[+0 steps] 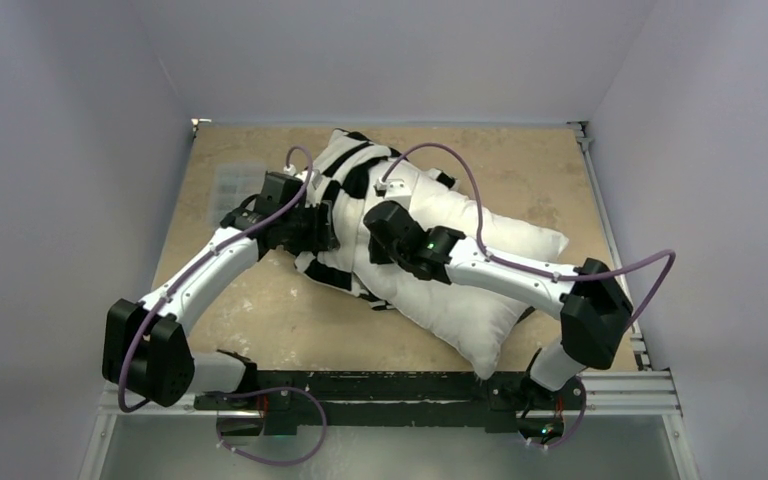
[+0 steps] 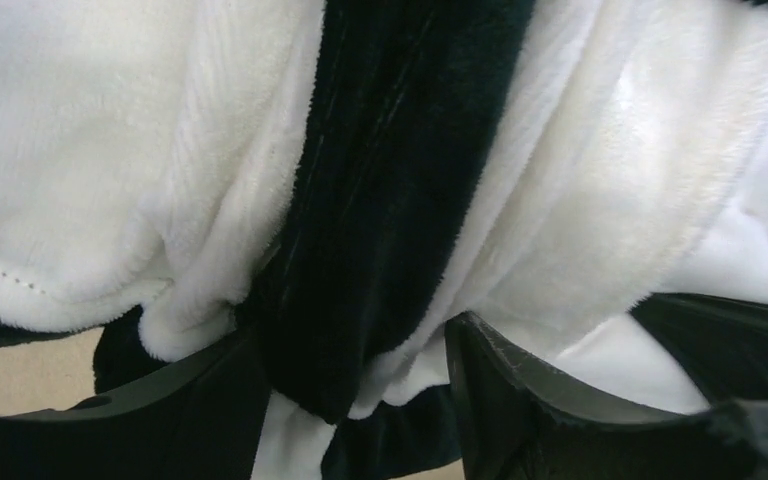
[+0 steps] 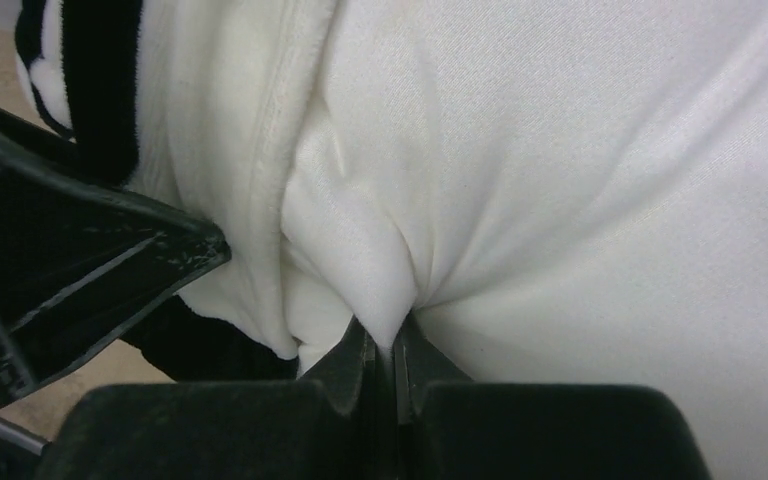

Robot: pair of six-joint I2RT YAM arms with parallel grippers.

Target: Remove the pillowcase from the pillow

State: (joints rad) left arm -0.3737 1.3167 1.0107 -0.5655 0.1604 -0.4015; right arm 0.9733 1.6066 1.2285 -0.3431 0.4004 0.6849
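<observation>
**Pillowcase bunched at the far-left end of a diagonal pillow**

The pillowcase bunches over the far-left end of the pillow, which lies diagonally on the tabletop with its bare end near right. My left hand pinches a thick wad of pillowcase. My right hand, just beside it, is pressed together on a fold of the pillow. I judge the pull goes far-left, along that axis.

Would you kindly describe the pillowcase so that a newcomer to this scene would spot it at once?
On the tan table, a plump white pillow lies diagonally across the middle. The pillowcase is the plush cover bunched around the pillow's far end. Its bold black-and-white stripes set it apart from the plain white pillow.
</observation>
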